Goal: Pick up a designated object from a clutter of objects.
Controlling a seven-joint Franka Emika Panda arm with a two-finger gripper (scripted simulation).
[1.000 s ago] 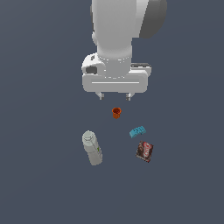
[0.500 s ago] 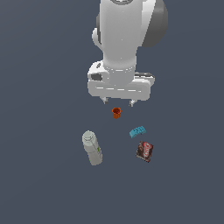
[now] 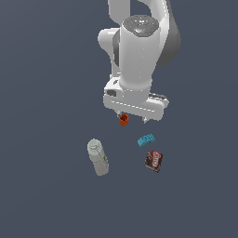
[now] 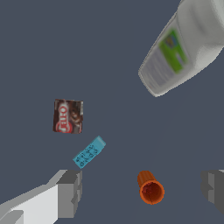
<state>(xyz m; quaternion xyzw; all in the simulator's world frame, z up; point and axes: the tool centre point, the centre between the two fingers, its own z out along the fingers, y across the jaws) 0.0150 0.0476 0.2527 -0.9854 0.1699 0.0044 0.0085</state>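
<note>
Well, the pale grey-green bottle stood upright well apart from the rest, and the dark red-black box lay flat just beside the teal studded brick. The small orange cup stood upright, its visible mouth empty, between the fingers of the gripper, which hovered wide open. The brick sat clear of the fingers, between box and cup, its long axis slanting across the line to the cup.

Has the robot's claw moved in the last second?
Yes. The gripper has moved toward the exterior view's right and down, closer to the fixed cup.
</note>
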